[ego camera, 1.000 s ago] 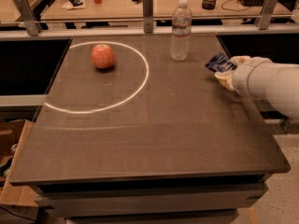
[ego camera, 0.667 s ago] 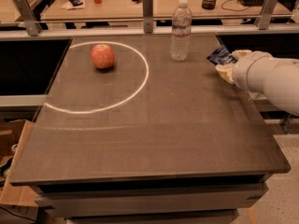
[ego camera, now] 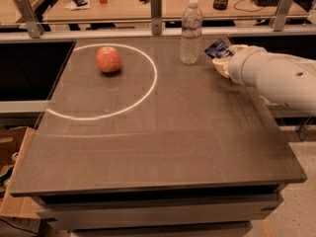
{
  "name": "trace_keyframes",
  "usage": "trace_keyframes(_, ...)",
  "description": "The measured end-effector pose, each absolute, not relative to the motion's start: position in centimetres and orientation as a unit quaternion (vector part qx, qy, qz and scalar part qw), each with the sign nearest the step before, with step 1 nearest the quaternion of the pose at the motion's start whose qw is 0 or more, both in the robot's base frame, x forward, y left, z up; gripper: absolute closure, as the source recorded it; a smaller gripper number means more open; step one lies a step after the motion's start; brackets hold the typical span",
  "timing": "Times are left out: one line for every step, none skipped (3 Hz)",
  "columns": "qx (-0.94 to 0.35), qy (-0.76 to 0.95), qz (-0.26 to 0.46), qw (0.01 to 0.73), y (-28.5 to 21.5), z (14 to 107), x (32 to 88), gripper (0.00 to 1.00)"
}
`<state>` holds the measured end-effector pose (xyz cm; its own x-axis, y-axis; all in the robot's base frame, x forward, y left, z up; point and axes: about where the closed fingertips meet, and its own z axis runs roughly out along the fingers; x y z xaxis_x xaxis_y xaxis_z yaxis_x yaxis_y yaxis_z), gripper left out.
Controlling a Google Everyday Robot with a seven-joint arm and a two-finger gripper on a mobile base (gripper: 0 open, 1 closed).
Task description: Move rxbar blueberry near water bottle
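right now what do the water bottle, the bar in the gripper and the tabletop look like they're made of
The water bottle looks like thin clear plastic: you see through its ribbed wall, and the cap is white. The rxbar blueberry has a glossy dark-blue film wrapper that catches light; the gripper holds it just right of the bottle. The tabletop is a matte dark slab, perhaps laminate.

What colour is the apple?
The apple is red-orange, camera view; gripper holds rxbar blueberry beside water bottle.
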<state>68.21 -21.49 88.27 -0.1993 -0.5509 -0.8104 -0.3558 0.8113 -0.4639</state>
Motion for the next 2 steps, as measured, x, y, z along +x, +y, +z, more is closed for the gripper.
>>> trace_keyframes(-0.291,0.774,-0.076,0.558,-20.7,86.9,69.8,1.0)
trace_keyframes(-0.302,0.783,-0.082,0.537,-20.7,85.4,70.9,0.82)
